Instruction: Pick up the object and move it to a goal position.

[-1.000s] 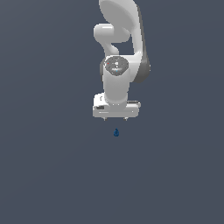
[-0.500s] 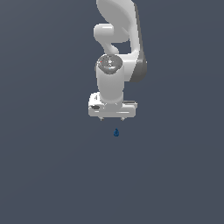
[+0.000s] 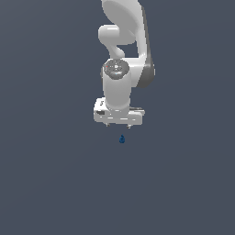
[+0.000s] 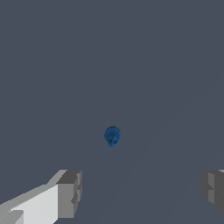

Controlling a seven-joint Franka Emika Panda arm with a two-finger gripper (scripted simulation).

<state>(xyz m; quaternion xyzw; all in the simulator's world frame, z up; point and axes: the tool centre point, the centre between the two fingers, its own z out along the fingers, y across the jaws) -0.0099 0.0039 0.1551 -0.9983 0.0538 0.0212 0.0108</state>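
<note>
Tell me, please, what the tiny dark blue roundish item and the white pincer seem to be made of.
The tiny dark blue roundish item looks matte, maybe plastic or rubber: no gloss shows, and the render leaves it open. The white pincer looks like smooth painted metal or plastic, with soft shading; its grey fingertips look dull.

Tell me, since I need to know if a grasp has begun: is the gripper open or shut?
Open. In the wrist view the fingers stand wide apart, and the blue object lies free, untouched by the gripper.

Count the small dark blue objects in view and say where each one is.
1. The dark blue object sits on the grey surface just below the open hand, untouched. In the wrist view it lies ahead of the fingers. No others are visible.
</note>
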